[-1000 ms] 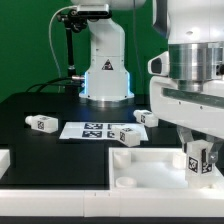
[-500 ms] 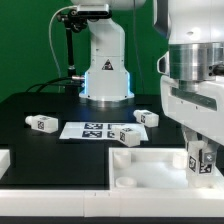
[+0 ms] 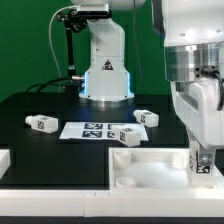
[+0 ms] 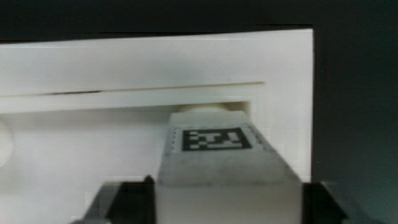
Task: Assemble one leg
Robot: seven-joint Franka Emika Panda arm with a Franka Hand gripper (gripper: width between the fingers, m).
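Observation:
My gripper [image 3: 201, 160] is shut on a leg [image 3: 202, 159], a small white block with a black-and-white tag, held upright over the right end of the large white recessed tray-like part [image 3: 150, 166]. In the wrist view the leg [image 4: 228, 160] fills the space between my dark fingers [image 4: 128, 203], its tag facing the camera, with the white tray part [image 4: 125, 80] below it. Three more legs lie on the black table: one at the exterior view's left [image 3: 41, 123], one in the middle [image 3: 127, 137], one behind it [image 3: 147, 117].
The marker board [image 3: 92, 129] lies flat on the table between the loose legs. The arm's white base [image 3: 105, 70] stands at the back. A white block [image 3: 4, 159] sits at the left edge of the exterior view.
My gripper with the leg has stayed over the tray part's right end. The loose legs have not moved.

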